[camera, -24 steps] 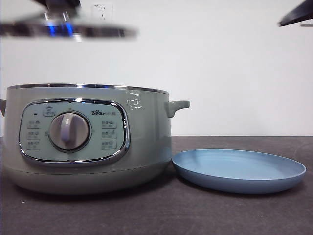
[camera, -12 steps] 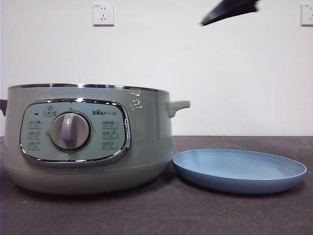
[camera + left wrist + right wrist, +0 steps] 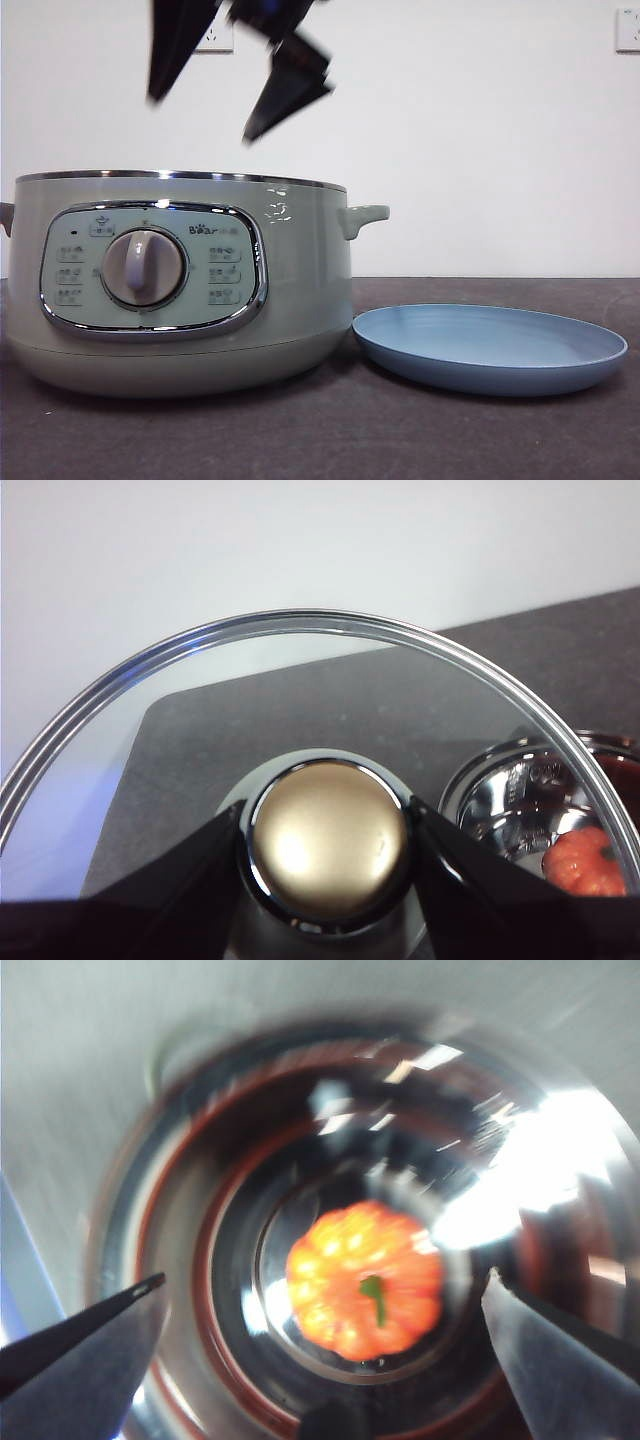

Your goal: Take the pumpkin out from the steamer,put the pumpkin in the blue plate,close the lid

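Right gripper [image 3: 320, 1310] spread wide, poised above the steamer [image 3: 180, 290], pumpkin [image 3: 365, 1280] centred on the pot floor between its jaws. Left gripper [image 3: 325, 835] clamped on the lid [image 3: 300, 680] knob, held aside. Step: pumpkin pick. Next: descend, close on pumpkin; blue plate [image 3: 490, 345] waits just beside the steamer on the worktop [image 3: 400, 440].

steamer [image 3: 180, 285]: 1 | glass lid [image 3: 300, 680]: 1 | pumpkin [image 3: 365, 1280]: 1 | blue plate [image 3: 490, 348]: 1 | grippers: 2, left gripper [image 3: 325, 845] and right gripper [image 3: 320, 1305] | wall sockets: 2, [image 3: 215, 38] and [image 3: 627, 30]
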Robot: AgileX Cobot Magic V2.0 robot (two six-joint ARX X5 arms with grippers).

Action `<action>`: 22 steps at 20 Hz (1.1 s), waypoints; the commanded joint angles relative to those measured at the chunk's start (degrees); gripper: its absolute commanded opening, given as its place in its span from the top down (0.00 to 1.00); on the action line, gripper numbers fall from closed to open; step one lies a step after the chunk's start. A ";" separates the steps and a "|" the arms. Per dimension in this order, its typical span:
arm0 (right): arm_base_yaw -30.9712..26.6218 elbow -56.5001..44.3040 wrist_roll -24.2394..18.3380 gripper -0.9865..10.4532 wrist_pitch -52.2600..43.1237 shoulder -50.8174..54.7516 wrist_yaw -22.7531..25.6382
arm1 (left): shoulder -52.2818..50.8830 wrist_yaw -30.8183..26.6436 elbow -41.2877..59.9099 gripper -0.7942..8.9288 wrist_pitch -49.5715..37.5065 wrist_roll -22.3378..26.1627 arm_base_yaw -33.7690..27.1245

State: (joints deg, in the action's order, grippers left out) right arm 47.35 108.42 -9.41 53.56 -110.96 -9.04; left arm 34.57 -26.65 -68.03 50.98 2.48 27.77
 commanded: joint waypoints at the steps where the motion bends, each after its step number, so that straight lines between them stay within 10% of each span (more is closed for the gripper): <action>1: 1.62 -0.02 -2.82 0.28 -0.90 -3.96 5.42 | -0.59 -0.33 -0.70 0.93 -2.69 0.11 -0.02; 12: 1.42 -0.02 -4.13 0.30 -3.74 -13.90 3.06 | -0.59 -0.28 -0.70 0.93 -2.10 0.09 -0.02; 16: 1.42 -0.02 -3.98 0.94 -3.61 -14.01 3.45 | -0.59 -0.26 -0.70 0.93 -0.59 0.09 -0.02; 22: 1.40 1.60 -4.00 0.92 -3.37 -7.54 3.45 | -0.22 -0.09 -0.70 0.93 -0.33 0.07 -0.02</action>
State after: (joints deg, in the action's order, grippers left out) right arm 48.66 109.32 -13.13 50.74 -119.55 -5.54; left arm 34.70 -26.41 -68.03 53.41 2.42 27.77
